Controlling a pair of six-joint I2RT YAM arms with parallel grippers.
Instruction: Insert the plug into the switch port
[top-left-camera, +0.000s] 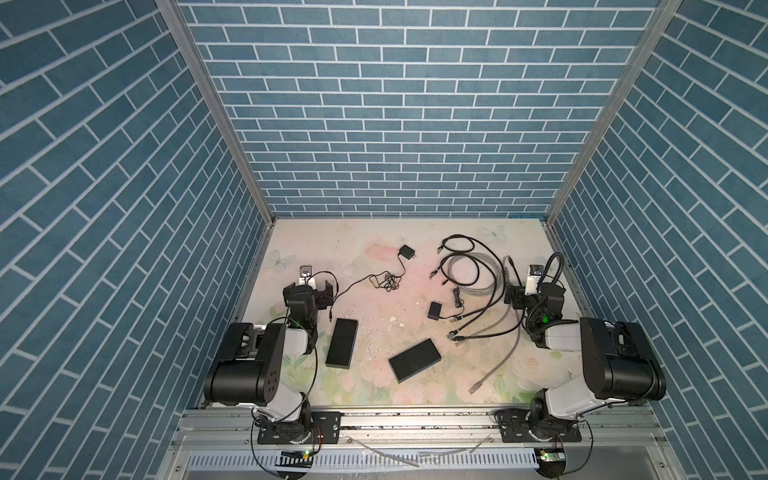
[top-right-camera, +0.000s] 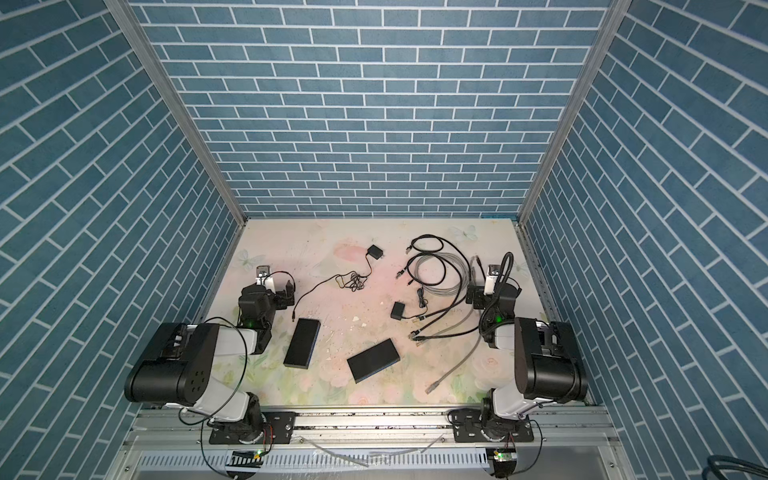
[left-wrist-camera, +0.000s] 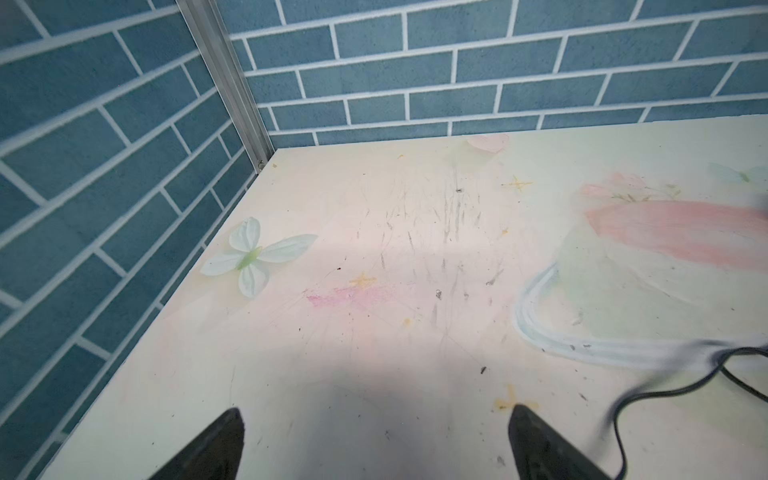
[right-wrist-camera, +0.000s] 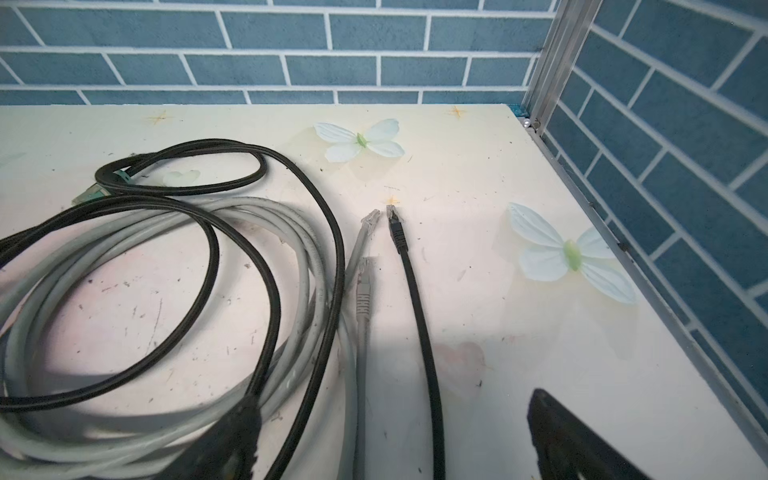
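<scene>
Two flat black switches lie on the floral table in both top views, one (top-left-camera: 342, 343) (top-right-camera: 302, 342) beside my left arm, the other (top-left-camera: 414, 360) (top-right-camera: 373, 360) near the middle front; their ports cannot be made out. Loose network cables lie at the right, with plugs clustered (top-left-camera: 455, 333) (top-right-camera: 417, 334) between the coil and the middle switch. In the right wrist view a black plug (right-wrist-camera: 395, 224) and a grey plug (right-wrist-camera: 364, 286) lie ahead of my open right gripper (right-wrist-camera: 393, 395) (top-left-camera: 533, 291). My left gripper (left-wrist-camera: 376, 408) (top-left-camera: 309, 286) hangs open over bare table.
Two small black power adapters (top-left-camera: 406, 252) (top-left-camera: 434, 310) lie on the table. The far one's thin cord (left-wrist-camera: 665, 390) runs to a barrel end (top-left-camera: 329, 316) near the left switch. A grey cable end (top-left-camera: 473, 388) lies front right. Brick-patterned walls enclose three sides.
</scene>
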